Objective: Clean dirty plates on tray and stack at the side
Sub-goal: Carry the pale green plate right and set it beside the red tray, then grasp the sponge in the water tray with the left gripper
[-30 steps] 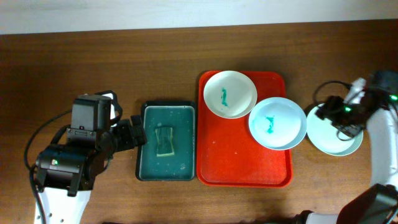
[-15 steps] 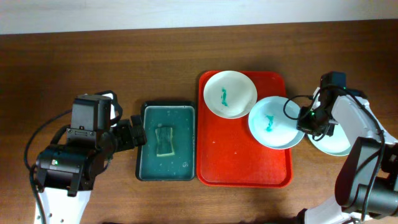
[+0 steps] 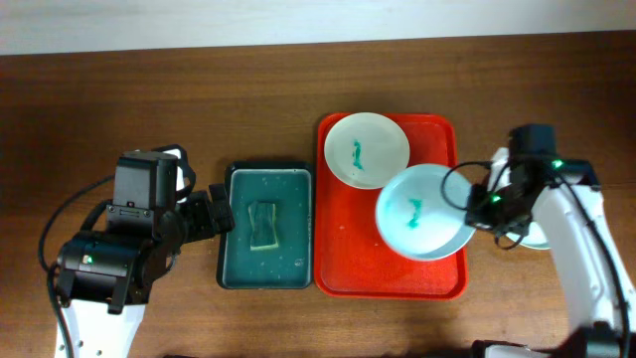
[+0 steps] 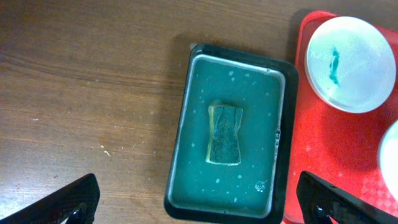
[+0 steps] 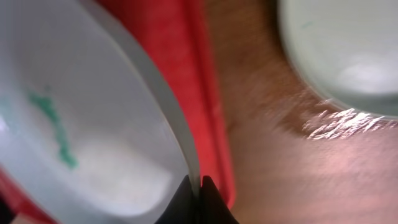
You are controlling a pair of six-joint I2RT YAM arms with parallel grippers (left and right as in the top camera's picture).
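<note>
Left of tray (image 3: pixel 343 254): basin (image 3: pixel 290 194), sponge (image 3: pixel 262 225) inside.

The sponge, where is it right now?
In the overhead view the sponge lies in the middle of the dark green basin, just left of the red tray.

Overhead looks straight down; wrist views share its tray (image 3: pixel 348 249) (right far closer).

Red tray (image 3: pixel 343 270), teal-smeared white plate (image 3: pixel 380 164) and pale blue plate (image 3: pixel 433 235), dark green basin (image 3: pixel 289 199).
</note>
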